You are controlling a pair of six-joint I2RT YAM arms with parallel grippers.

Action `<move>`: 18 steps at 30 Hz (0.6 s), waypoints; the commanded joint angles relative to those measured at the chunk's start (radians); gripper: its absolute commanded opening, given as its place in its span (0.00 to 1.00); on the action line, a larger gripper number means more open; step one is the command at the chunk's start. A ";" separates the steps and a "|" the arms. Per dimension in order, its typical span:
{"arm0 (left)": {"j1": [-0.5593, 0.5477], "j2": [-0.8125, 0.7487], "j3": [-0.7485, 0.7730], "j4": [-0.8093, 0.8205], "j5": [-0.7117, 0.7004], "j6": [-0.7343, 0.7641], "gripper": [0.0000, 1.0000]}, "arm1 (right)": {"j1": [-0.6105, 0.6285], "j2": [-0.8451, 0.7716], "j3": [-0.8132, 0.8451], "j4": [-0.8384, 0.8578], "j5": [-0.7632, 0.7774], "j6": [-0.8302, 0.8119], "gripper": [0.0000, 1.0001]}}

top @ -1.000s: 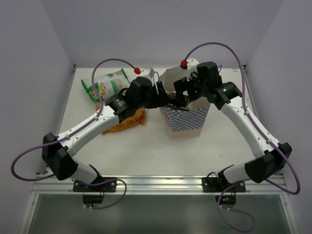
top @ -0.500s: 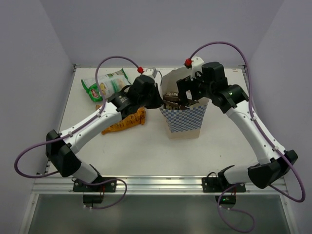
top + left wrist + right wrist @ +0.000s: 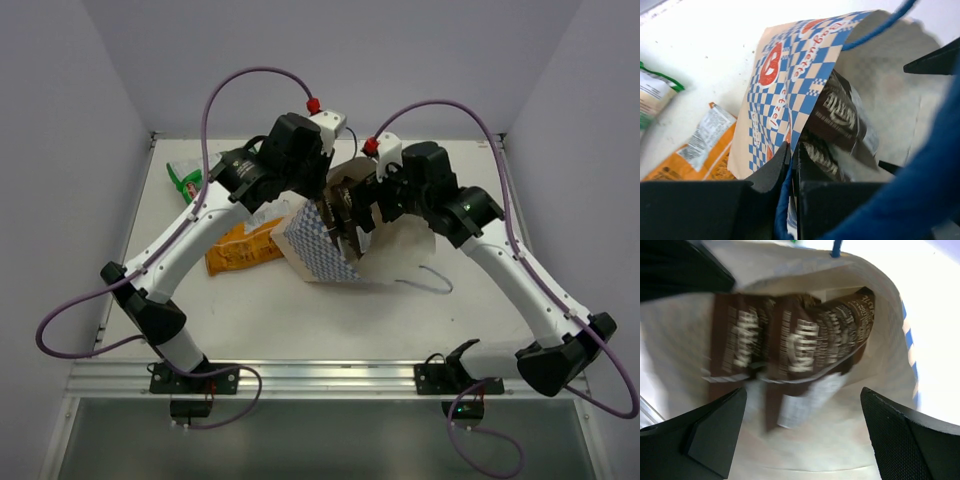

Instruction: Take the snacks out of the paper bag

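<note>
White table (image 3: 400, 320) has the paper bag (image 3: 315, 245) tipped over, left gripper (image 3: 791, 152) clamped on its rim, right gripper (image 3: 801, 395) spread wide at its mouth; brown packets (image 3: 805, 340) inside look light, crinkly and slippery, probably best pinched by an edge.

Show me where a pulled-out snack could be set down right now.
Widest bare table is the near strip between the paper bag and the arm bases. A smaller patch sits far right, beyond the right arm. Crowded: left of the bag, where the orange packet and green-and-white chip bag lie.
</note>
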 commanded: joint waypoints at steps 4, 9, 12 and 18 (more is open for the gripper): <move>0.006 -0.050 0.041 -0.036 0.002 0.174 0.00 | 0.046 -0.045 -0.128 0.115 0.023 0.078 0.99; 0.006 -0.054 0.022 -0.047 -0.023 0.189 0.00 | 0.101 -0.079 -0.211 0.247 0.077 0.187 0.99; 0.006 -0.047 0.015 -0.053 -0.010 0.175 0.00 | 0.141 -0.099 -0.284 0.352 0.109 0.293 0.99; 0.006 -0.054 0.004 -0.054 -0.013 0.165 0.00 | 0.176 -0.061 -0.314 0.393 0.227 0.333 0.99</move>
